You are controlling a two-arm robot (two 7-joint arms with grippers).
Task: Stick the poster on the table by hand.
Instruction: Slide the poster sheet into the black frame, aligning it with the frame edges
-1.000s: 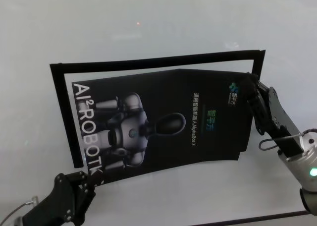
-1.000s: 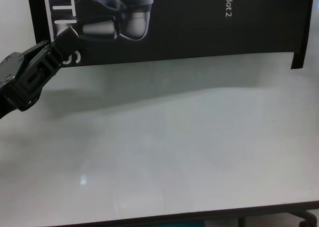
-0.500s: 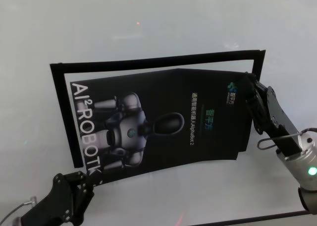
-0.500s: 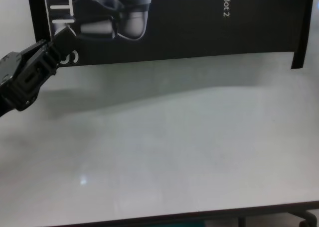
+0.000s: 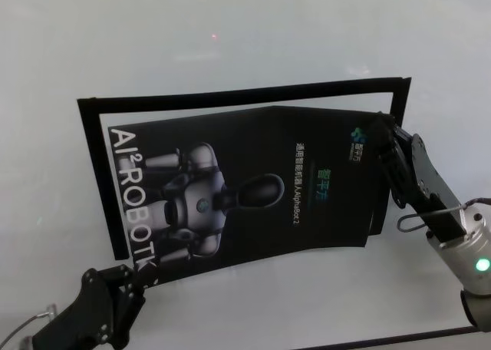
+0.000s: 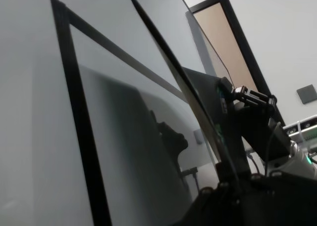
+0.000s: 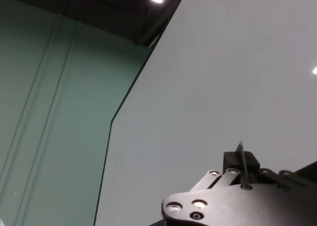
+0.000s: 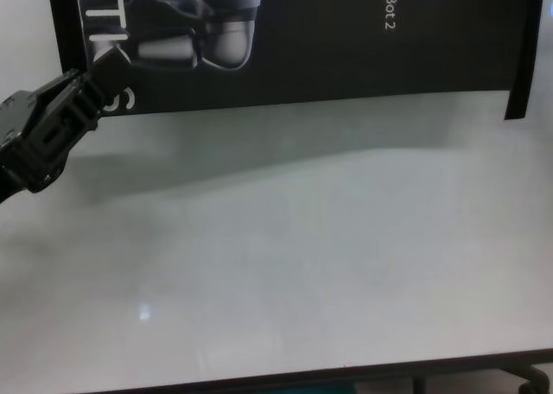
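Note:
The poster (image 5: pixel 253 189), black and glossy with a grey-white robot image and white lettering, hangs slightly bowed just above the table (image 5: pixel 230 35). My left gripper (image 5: pixel 138 277) is shut on its near left corner, by the white letters, as the chest view (image 8: pixel 95 79) also shows. My right gripper (image 5: pixel 381 131) is shut on its far right corner. The left wrist view shows the poster (image 6: pixel 188 87) edge-on, lifted off the table. The right wrist view shows its thin edge (image 7: pixel 242 159) pinched between the fingers.
Narrow black tape strips (image 5: pixel 245 97) form a three-sided frame on the table, along the poster's far, left and right sides. The left and right strips also show in the chest view (image 8: pixel 518 66). The table's dark near edge (image 8: pixel 346 372) runs below a bare pale surface.
My right gripper has moved slightly left with its corner, so the poster's right edge has pulled in a little. The left gripper has barely moved.

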